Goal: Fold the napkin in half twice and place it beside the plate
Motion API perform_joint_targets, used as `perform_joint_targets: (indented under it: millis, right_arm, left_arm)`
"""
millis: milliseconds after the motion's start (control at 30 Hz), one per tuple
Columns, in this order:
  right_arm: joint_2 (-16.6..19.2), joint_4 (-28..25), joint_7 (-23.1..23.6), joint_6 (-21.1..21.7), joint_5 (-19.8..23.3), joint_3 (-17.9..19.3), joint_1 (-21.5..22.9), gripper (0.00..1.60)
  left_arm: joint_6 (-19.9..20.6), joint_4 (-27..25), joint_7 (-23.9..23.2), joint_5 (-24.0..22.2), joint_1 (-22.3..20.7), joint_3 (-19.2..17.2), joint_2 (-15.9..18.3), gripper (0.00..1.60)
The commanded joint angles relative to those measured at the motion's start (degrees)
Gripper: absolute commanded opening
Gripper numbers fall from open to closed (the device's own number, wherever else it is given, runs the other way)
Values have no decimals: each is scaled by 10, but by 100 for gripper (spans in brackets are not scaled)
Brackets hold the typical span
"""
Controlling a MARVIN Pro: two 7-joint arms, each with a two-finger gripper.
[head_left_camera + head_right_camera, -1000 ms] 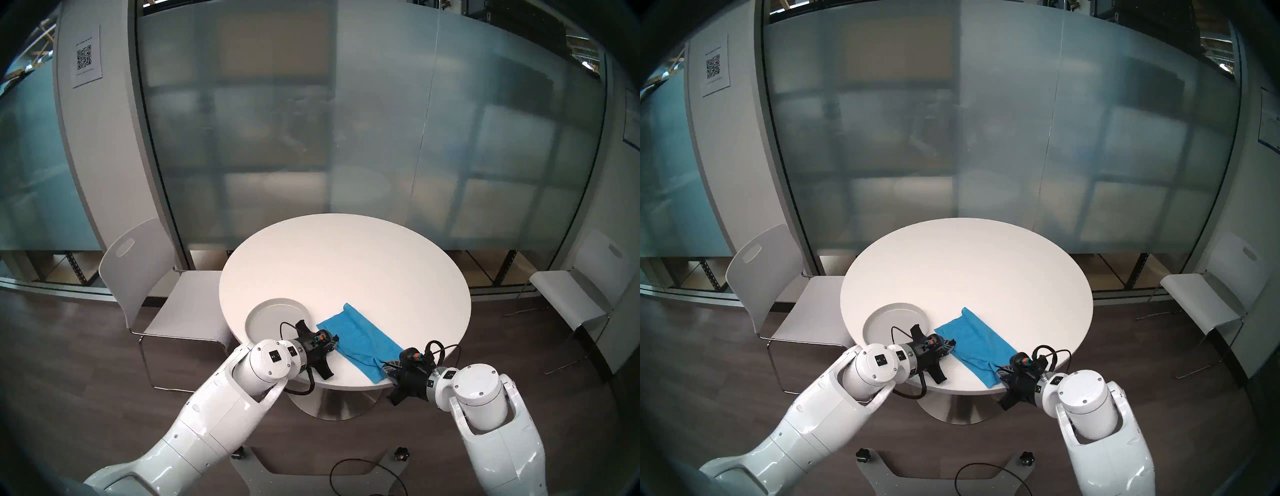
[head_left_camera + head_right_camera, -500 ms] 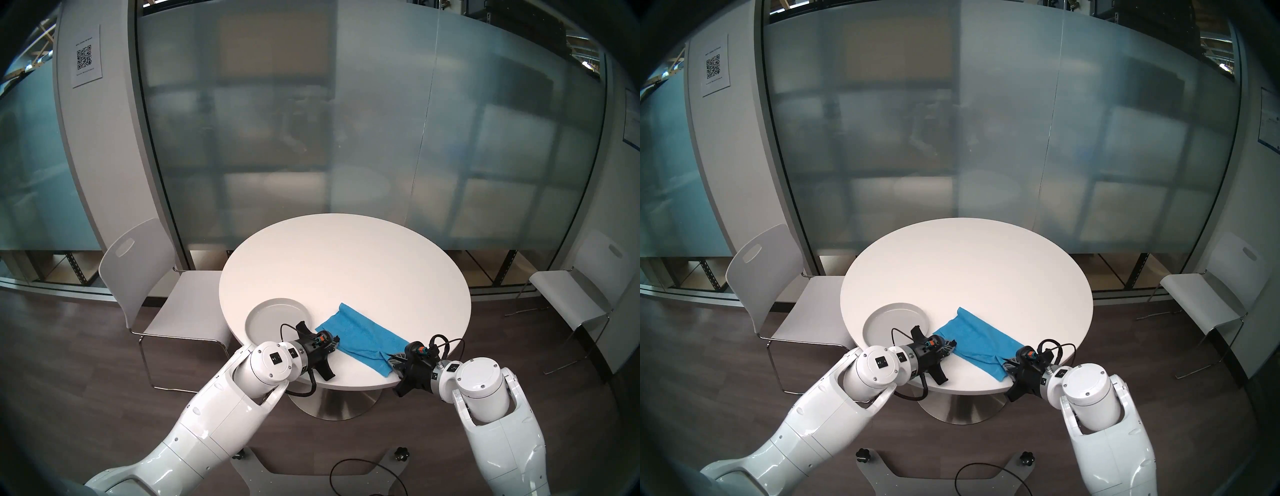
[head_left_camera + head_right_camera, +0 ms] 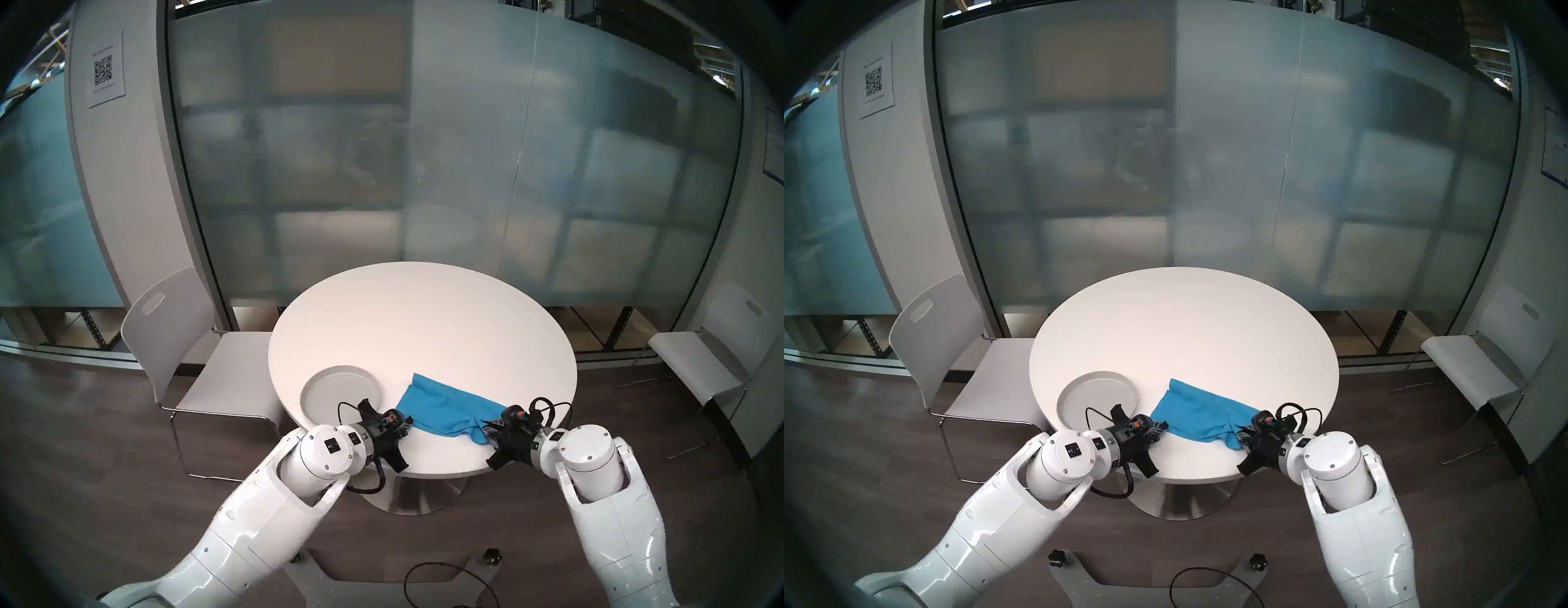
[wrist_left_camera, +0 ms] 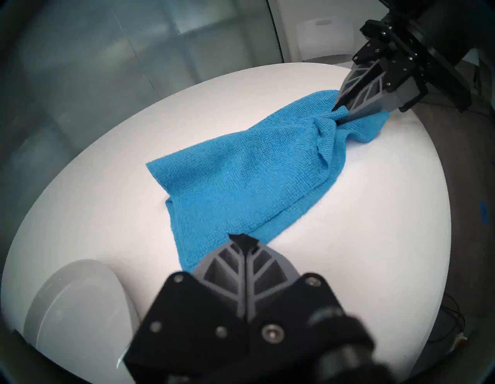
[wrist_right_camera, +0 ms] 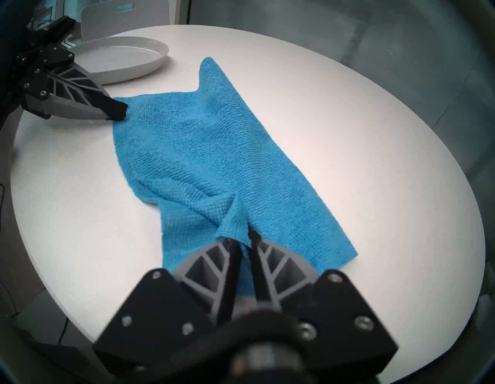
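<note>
Round white table (image 3: 424,322) filling the middle of the head views, with a white chair (image 3: 178,352) at the left edge and another chair (image 3: 704,365) well apart on the right. Bright blue napkin (image 3: 445,407) spread rumpled along the near part of the tabletop, doubled over into a long band, stretched between the two grippers. Pale grey-white plate (image 3: 335,384) resting just left of the napkin, close to the table's near-left edge, not touching the cloth. Left gripper (image 4: 242,237) closed tight, fingers (image 4: 263,257) pressed together on the napkin's corner nearest the plate. Right gripper (image 5: 246,238) pinching a bunched tuft at the napkin's opposite end, jaws nearly together with a narrow slot between them and blue cloth caught in that slot.
</note>
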Motion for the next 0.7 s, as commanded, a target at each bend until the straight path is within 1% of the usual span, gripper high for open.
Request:
perform_joint_targets:
  millis: [0,300,667]
  right_arm:
    - [6,27,11,-7,0,-12,53,70]
    - [12,50,34,-15,-6,-32,82,72]
    - [17,54,47,-19,-7,-34,77,72]
  left_arm:
    - [-5,-20,-5,-4,-3,0,0,0]
    - [-3,-19,-4,-8,-6,-3,-2,0]
    - [-4,-31,-14,-18,-37,-20,0,0]
